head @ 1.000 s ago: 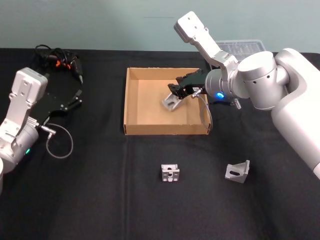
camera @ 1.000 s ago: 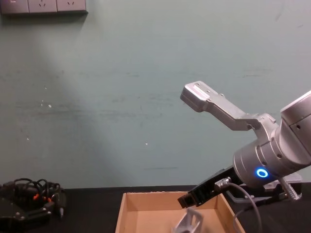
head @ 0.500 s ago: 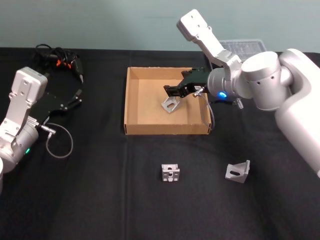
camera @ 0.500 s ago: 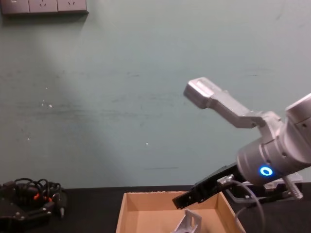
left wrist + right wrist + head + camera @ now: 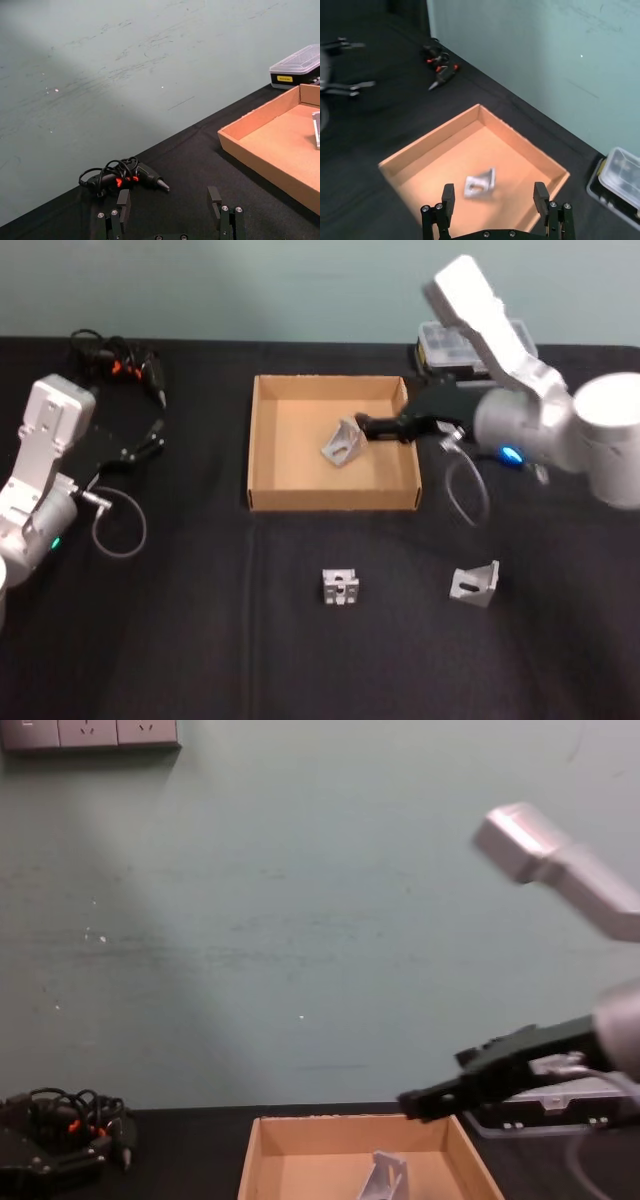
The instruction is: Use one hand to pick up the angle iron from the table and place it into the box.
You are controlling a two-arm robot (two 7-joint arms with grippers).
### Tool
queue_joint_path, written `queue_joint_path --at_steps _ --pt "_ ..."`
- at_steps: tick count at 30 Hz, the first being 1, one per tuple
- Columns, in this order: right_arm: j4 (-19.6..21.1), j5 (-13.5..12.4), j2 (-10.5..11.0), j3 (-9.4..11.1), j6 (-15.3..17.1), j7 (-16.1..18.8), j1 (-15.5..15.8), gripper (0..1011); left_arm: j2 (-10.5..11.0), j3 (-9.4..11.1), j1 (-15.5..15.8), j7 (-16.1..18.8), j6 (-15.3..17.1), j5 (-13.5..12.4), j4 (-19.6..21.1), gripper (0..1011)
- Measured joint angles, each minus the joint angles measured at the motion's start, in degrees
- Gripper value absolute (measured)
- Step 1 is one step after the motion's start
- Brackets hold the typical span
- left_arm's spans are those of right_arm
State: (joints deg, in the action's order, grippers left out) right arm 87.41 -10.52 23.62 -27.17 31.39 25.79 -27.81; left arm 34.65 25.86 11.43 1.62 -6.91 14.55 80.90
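Black cloth covers the table (image 5: 200, 660) in front of a pale green wall, with white wall sockets (image 5: 90, 732) high at the left. At the table's left edge the left gripper (image 5: 169, 192) sits parked low, its jaws spread wide with nothing between them. Behind it lies a black power tool (image 5: 142, 176) with orange marks, tangled in cable. At mid-table stands the box (image 5: 262, 440), and one angle iron (image 5: 342, 443) lies on its floor, right of centre. The right gripper (image 5: 493, 186) hangs over the box's right side, jaws wide apart and empty, the bracket below them. Two more brackets rest on the cloth nearer the robot, one (image 5: 341, 586) below the box, another (image 5: 474, 582) further right. A clear-lidded case (image 5: 296, 65) at the far right bears a yellow label (image 5: 284, 78), its writing too small to read
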Motion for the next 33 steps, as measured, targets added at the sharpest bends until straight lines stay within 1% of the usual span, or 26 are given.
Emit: queue_joint_path --at_steps 1,2,4,5,7,8,9,10,13,14,16,17,19,20,22,23,25,26,30,33 --pt "1.7 -0.4 0.9 0.6 -0.2 0.2 1.2 1004 0.0 0.0 0.0 0.0 0.0 0.0 0.0 1000" --pt "5.2 -1.3 3.0 1.9 -0.4 0.6 4.0 1004 0.0 0.0 0.0 0.0 0.0 0.0 0.0 1000" --pt "8.0 -2.2 4.7 3.2 -0.5 0.9 6.3 1004 0.0 0.0 0.0 0.0 0.0 0.0 0.0 1000" --pt "10.8 -3.3 6.4 4.6 -0.6 0.9 9.0 1004 0.0 0.0 0.0 0.0 0.0 0.0 0.0 1000" --pt "13.3 -4.3 8.1 5.9 -0.9 0.9 11.6 1004 0.0 0.0 0.0 0.0 0.0 0.0 0.0 1000" --pt "15.5 -5.2 9.7 7.2 -1.4 1.0 14.1 1004 0.0 0.0 0.0 0.0 0.0 0.0 0.0 1000" --pt "16.6 -5.7 10.4 7.9 -1.7 1.0 15.4 1004 0.0 0.0 0.0 0.0 0.0 0.0 0.0 1000" --pt "18.3 -6.7 12.0 9.2 -2.7 1.3 17.9 1004 0.0 0.0 0.0 0.0 0.0 0.0 0.0 1000" --pt "20.0 -8.1 14.4 10.6 -5.1 2.7 21.1 1004 0.0 0.0 0.0 0.0 0.0 0.0 0.0 1000" --pt "20.7 -8.6 16.2 11.2 -7.4 4.0 23.0 1004 0.0 0.0 0.0 0.0 0.0 0.0 0.0 1000" --pt "21.0 -9.2 17.9 11.8 -9.7 5.3 24.7 1004 0.0 0.0 0.0 0.0 0.0 0.0 0.0 1000" --pt "21.0 -10.0 19.3 12.6 -11.9 6.6 26.4 1004 0.0 0.0 0.0 0.0 0.0 0.0 0.0 1000" --pt "20.8 -10.7 20.4 13.2 -13.9 7.6 27.7 1004 0.0 0.0 0.0 0.0 0.0 0.0 0.0 1000" --pt "20.4 -11.2 21.4 13.7 -15.8 8.3 29.0 1004 0.0 0.0 0.0 0.0 0.0 0.0 0.0 1000" --pt "19.8 -11.9 22.2 14.4 -17.9 9.1 30.2 1004 0.0 0.0 0.0 0.0 0.0 0.0 0.0 1000" --pt "18.9 -12.6 23.0 15.0 -20.0 9.8 31.3 1004 0.0 0.0 0.0 0.0 0.0 0.0 0.0 1000" --pt "18.0 -13.1 23.6 15.4 -21.8 10.5 32.1 1004 0.0 0.0 0.0 0.0 0.0 0.0 0.0 1000" --pt "17.0 -13.5 24.3 15.7 -23.6 11.3 32.8 1004 0.0 0.0 0.0 0.0 0.0 0.0 0.0 1000" --pt "14.2 -14.2 25.6 15.6 -27.7 13.4 33.8 1004 0.0 0.0 0.0 0.0 0.0 0.0 0.0 1000" --pt "12.0 -14.4 26.5 15.0 -30.1 15.1 34.0 1004 0.0 0.0 0.0 0.0 0.0 0.0 0.0 1000"
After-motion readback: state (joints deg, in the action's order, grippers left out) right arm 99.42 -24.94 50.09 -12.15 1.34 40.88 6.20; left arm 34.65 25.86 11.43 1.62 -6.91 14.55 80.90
